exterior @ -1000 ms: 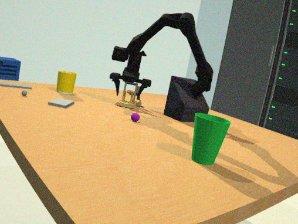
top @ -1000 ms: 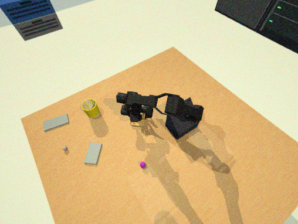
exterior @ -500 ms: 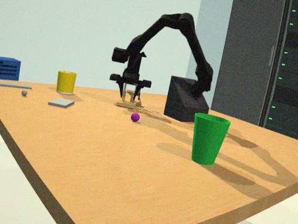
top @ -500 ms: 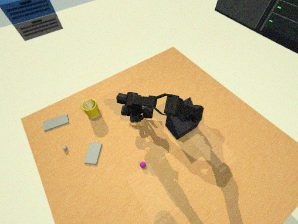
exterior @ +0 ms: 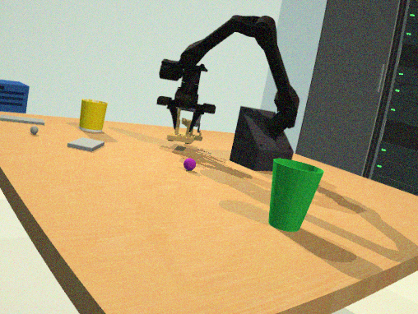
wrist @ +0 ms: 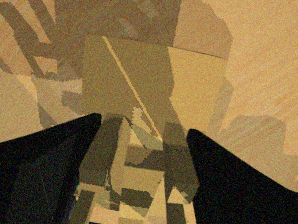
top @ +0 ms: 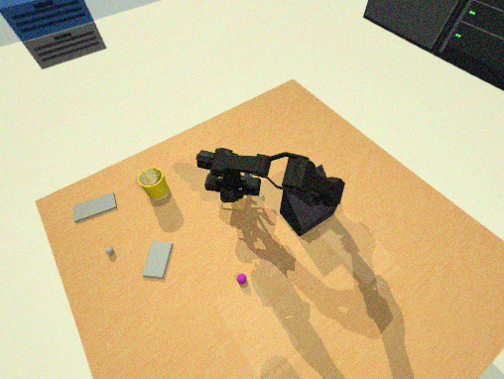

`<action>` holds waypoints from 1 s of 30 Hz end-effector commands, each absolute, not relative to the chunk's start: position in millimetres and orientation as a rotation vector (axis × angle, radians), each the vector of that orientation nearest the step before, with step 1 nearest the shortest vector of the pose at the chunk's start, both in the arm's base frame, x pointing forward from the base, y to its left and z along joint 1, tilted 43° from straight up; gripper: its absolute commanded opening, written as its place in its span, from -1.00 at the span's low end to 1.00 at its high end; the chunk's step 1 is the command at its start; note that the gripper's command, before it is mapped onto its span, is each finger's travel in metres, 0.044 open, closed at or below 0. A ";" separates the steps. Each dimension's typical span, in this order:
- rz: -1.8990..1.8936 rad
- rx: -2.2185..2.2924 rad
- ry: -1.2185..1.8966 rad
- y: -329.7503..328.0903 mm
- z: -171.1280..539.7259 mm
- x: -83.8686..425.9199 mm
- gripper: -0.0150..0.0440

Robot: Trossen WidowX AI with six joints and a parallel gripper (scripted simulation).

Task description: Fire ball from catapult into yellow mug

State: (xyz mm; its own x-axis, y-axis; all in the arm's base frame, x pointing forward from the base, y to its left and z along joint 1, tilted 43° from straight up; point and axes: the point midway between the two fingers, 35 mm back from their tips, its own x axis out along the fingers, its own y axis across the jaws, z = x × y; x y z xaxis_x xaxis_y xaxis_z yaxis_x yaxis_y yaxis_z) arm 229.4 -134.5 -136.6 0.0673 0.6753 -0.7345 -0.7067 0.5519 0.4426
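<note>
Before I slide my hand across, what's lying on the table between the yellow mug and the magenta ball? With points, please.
A flat grey rectangular slab [top: 158, 259] [exterior: 85, 144] lies roughly between, off toward the small grey ball's [top: 110, 251] [exterior: 34, 130] side, as the top view shows.

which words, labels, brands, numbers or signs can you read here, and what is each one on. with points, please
None can be read.
Yellow mug [top: 158, 189] [exterior: 93, 116]: no lettering visible.
Green cup [exterior: 291, 197]: no lettering visible.
Blue box [top: 47, 17] [exterior: 13, 97]: dark slots, with a mark above them too blurred to make out.
Dark cabinet [top: 412, 22] [exterior: 350, 82]: green lights, no readable text.
</note>
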 end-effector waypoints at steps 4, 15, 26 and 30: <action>0.999 -0.023 1.109 -151.1 -123.0 231.7 -0.49; 0.778 0.283 1.279 -151.8 -125.4 233.8 -0.49; 0.552 0.565 1.411 -160.9 -134.2 240.6 -0.49; 0.544 0.574 1.414 -162.4 -135.5 241.2 -0.49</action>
